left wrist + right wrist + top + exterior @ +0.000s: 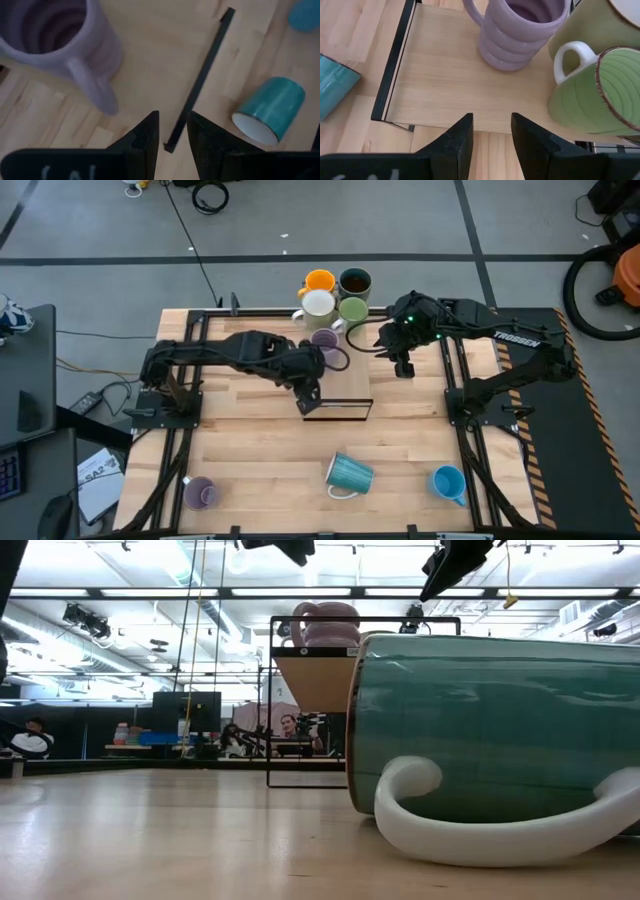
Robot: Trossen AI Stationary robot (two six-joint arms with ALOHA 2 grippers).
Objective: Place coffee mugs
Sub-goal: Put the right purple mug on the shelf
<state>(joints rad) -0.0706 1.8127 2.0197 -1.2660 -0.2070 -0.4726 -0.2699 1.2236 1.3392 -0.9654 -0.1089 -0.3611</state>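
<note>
Over table, both grippers empty.

Even, bright light falls from overhead; long ceiling strips glare white in the low view; the wooden surface shows only faint, soft shadows; the smooth teal mug close to the low camera carries pale sheen; the lilac mug looks soft and blurred in the left wrist view.

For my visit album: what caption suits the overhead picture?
Two robot arms hover over a small shelf on a wooden table, five mugs clustered on its far end, three more scattered in front.
</note>
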